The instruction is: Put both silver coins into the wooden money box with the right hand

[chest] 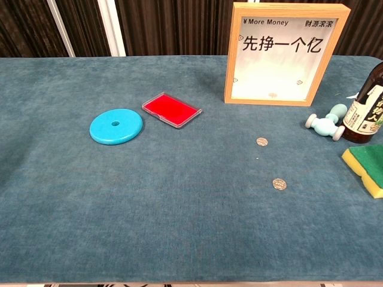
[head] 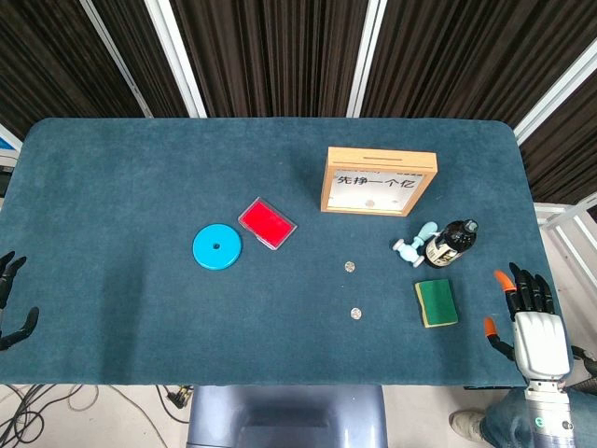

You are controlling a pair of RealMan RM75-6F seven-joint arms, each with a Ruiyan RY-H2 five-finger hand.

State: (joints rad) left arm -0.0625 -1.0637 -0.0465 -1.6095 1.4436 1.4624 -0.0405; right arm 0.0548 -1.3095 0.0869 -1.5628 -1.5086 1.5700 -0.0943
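Two silver coins lie flat on the blue table, near coin (chest: 279, 183) and far coin (chest: 261, 142), in front of the wooden money box (chest: 285, 54). They look small, thin, hard and slippery, so I think pinching the edges works best. Right hand (head: 532, 313) waits far right, fingers spread, holding nothing.

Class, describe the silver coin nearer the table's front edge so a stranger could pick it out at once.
Start at the wooden money box standing at the back right. In front of it two silver coins lie on the blue cloth; take the nearer coin, just left of the green sponge. The farther coin lies closer to the box.
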